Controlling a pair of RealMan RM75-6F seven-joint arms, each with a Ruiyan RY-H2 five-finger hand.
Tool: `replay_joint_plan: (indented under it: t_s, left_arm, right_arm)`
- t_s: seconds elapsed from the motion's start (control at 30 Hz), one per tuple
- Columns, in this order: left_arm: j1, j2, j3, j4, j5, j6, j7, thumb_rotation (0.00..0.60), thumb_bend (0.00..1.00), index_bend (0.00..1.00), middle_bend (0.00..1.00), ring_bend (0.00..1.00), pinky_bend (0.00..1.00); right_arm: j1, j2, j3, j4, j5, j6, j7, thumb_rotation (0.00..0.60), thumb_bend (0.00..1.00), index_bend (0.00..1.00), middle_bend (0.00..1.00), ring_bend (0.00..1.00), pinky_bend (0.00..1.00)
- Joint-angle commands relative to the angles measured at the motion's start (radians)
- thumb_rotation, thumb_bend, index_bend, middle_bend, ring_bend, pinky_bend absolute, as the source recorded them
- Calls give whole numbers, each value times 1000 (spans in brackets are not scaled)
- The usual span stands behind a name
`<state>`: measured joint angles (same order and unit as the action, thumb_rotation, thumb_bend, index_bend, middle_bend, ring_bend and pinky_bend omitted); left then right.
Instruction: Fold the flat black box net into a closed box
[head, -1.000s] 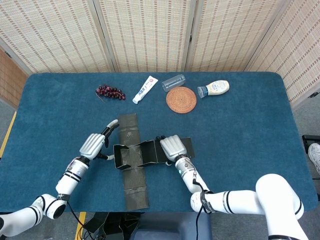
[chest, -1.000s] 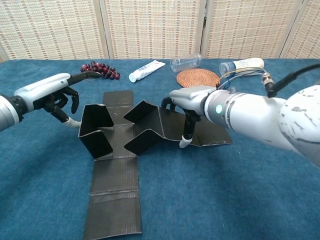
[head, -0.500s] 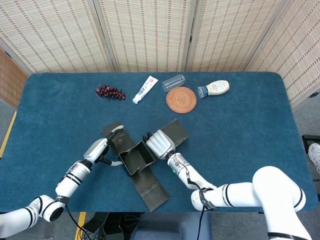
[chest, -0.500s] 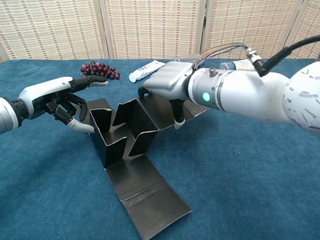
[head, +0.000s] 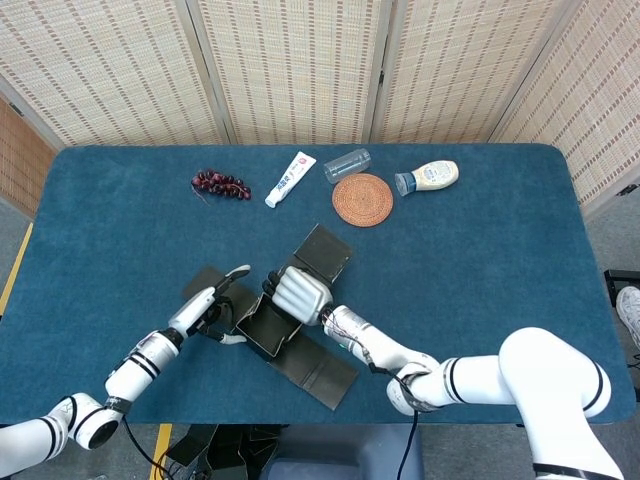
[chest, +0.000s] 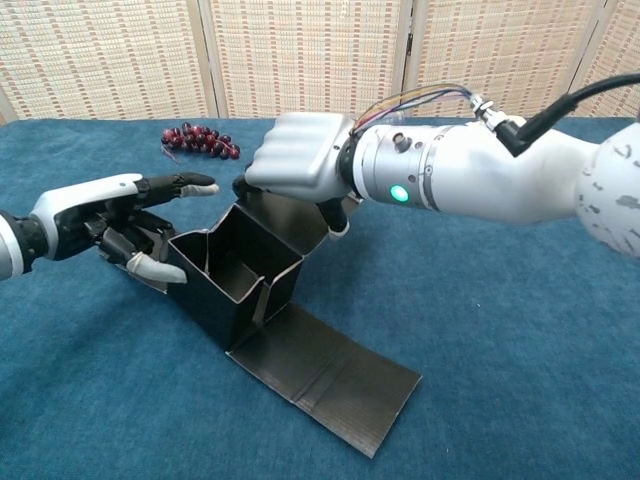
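Note:
The black box net (head: 268, 325) stands partly folded as an open-topped box (chest: 235, 272) at the table's near centre. One long flap (chest: 330, 375) lies flat toward me on the right, and another flap (head: 322, 250) slopes away behind the box. My right hand (head: 298, 290) (chest: 295, 160) is over the box's far wall, its fingers and thumb holding the flap behind the box by its side edges. My left hand (head: 215, 310) (chest: 125, 235) is at the box's left side with its fingers spread. Its fingertips touch the left wall, and one finger points past the box.
Along the table's far side lie a bunch of dark grapes (head: 221, 183) (chest: 200, 140), a toothpaste tube (head: 290, 178), a clear cup on its side (head: 347, 164), a woven coaster (head: 362, 199) and a mayonnaise bottle (head: 427, 177). Folding screens stand behind the blue table (head: 500, 260).
The net has turned from lying lengthwise to diagonal, and its side walls have risen into an open box. Both hands have closed in, and the right hand has moved left over the far wall.

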<state>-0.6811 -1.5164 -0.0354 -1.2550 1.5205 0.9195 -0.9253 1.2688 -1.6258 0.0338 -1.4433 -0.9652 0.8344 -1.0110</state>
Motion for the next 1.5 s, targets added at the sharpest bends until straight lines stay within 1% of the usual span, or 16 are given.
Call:
replay_joint_plan:
  t_s: [0.03, 0.23, 0.33, 0.53, 0.83, 1.07, 1.27, 1.37, 1.43, 1.5]
  left_arm:
    - [-6, 9, 22, -8, 23, -11, -68, 600, 103, 0, 0, 583, 886]
    - [-21, 11, 45, -6, 51, -20, -181, 600, 103, 0, 0, 584, 886]
    - [-28, 7, 58, 4, 66, -23, -222, 600, 103, 0, 0, 585, 886]
    - [-36, -9, 78, 29, 83, -18, -293, 600, 103, 2, 0, 590, 886]
    - [-50, -19, 111, 54, 108, -10, -420, 600, 103, 62, 6, 604, 886]
    - [-54, -40, 119, 79, 104, -8, -449, 600, 103, 142, 79, 617, 887]
    - [-56, -51, 125, 90, 102, -6, -467, 600, 102, 254, 209, 628, 886]
    - [-56, -56, 128, 98, 101, -1, -478, 600, 103, 283, 256, 634, 887]
    - [-55, -58, 130, 102, 99, 0, -483, 600, 103, 302, 285, 637, 887]
    - [-55, -60, 132, 105, 98, -1, -487, 600, 103, 310, 294, 637, 887]
  right_arm:
    - [9, 8, -10, 11, -34, -16, 8, 600, 266, 422, 376, 857, 1000]
    - [17, 12, -10, 32, -100, -39, 46, 600, 272, 428, 380, 857, 1000]
    - [23, 15, -10, 49, -153, -51, 73, 600, 274, 429, 381, 857, 1000]
    - [30, 14, -3, 73, -211, -69, 112, 600, 274, 429, 381, 857, 1000]
    - [26, 5, 6, 91, -243, -82, 138, 600, 274, 429, 381, 857, 1000]
    - [19, 4, 11, 94, -257, -86, 146, 600, 274, 429, 381, 854, 1000]
    - [13, 3, 17, 94, -255, -91, 146, 600, 274, 429, 381, 853, 1000]
    - [7, 5, 24, 86, -237, -96, 151, 600, 274, 429, 378, 849, 1000]
    - [4, 12, 29, 75, -208, -106, 147, 600, 267, 424, 353, 834, 1000]
    - [1, 19, 34, 61, -184, -104, 135, 600, 245, 362, 302, 811, 1000]
